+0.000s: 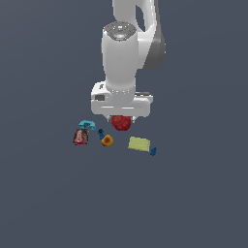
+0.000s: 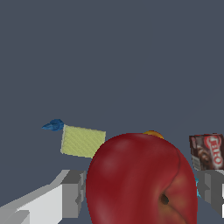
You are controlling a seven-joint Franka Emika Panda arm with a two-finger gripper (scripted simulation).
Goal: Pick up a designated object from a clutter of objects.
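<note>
- red apple: glossy, round, stem dimple visible in wrist view, sits right under the arm's hand
- clutter: orange fruit, teal piece, brown packet, yellow-green block, blue bits, all nearby on the floor

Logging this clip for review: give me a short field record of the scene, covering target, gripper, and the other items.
target: apple, between the fingers
gripper: straddling the apple; contact unclear
orange fruit: beyond the apple in the wrist view
yellow-green block: flat on the floor, blue bit beside it
packet: teal piece beside it
surface: plain grey floor
</note>
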